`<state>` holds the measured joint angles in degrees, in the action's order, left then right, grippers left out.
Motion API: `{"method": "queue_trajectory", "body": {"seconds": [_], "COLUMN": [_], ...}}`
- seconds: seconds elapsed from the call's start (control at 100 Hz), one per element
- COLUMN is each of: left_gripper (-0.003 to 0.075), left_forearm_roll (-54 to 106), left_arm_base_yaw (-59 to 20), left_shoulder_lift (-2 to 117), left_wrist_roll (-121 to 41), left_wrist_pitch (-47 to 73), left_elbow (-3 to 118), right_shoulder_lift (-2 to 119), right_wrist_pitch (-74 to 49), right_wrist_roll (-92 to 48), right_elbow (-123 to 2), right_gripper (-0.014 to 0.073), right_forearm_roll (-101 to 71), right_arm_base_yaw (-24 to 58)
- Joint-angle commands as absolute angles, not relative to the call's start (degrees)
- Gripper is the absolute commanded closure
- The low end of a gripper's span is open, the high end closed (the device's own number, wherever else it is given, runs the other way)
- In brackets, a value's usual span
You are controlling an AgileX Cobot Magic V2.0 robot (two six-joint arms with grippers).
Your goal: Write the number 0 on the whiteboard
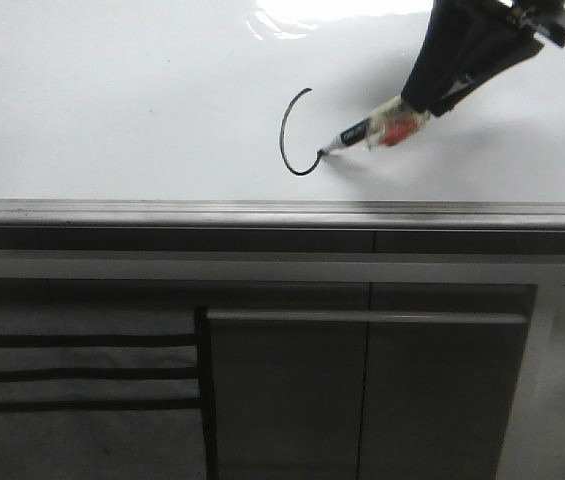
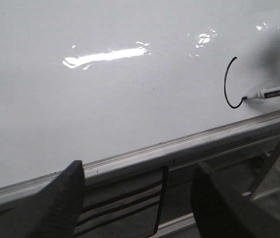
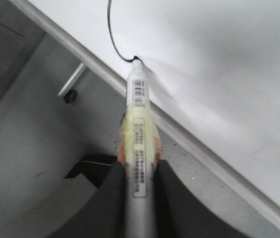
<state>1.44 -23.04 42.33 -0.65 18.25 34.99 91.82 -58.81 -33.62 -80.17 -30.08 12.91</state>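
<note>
Right end effector [image 3: 139,183] clamped shut, left end effector [image 2: 137,191] agape

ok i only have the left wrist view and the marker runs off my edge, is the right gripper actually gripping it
Observer: Yes, the right gripper is shut on the marker, one finger on each side of the barrel.
Operator: where on the barrel
Observer: At the yellowish wrap, behind the barcode label and well back from the tip.
Operator: anything else near the stroke in front view
Observer: Only the right arm, coming from the upper right toward the number 0.
</note>
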Motion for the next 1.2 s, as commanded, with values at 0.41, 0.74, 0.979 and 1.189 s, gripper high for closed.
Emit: {"method": "queue_trajectory", "body": {"seconds": [0.41, 0.74, 0.979, 1.189], "left_gripper": [0.0292, 0.0292, 0.0292, 0.0292], "left_forearm_roll": [2.28, 5.38, 3.39, 2.95], "left_arm_base_yaw": [-23.80, -44.41, -55.06, -55.19], "left_shoulder_lift": [42.43, 51.11, 61.21, 68.80], "left_wrist_roll": [-5.07, -25.43, -26.15, -26.19], "left_wrist_pitch": [15.35, 26.52, 22.89, 22.51], "left_elbow": [36.62, 42.33, 48.92, 53.75], "right_shoulder_lift": [80.69, 69.56, 69.56, 69.56], "right_wrist_pitch": [-56.29, -56.76, -56.14, -51.51], "right_wrist_roll": [-42.92, -69.52, -76.15, -76.47], "right_elbow": [-79.61, -65.27, -65.72, -65.72], "right_gripper": [0.0606, 0.0606, 0.0606, 0.0606], "right_forearm_roll": [-29.57, -28.64, -28.64, -28.64], "right_arm_base_yaw": [24.28, 32.42, 32.54, 32.54]}}
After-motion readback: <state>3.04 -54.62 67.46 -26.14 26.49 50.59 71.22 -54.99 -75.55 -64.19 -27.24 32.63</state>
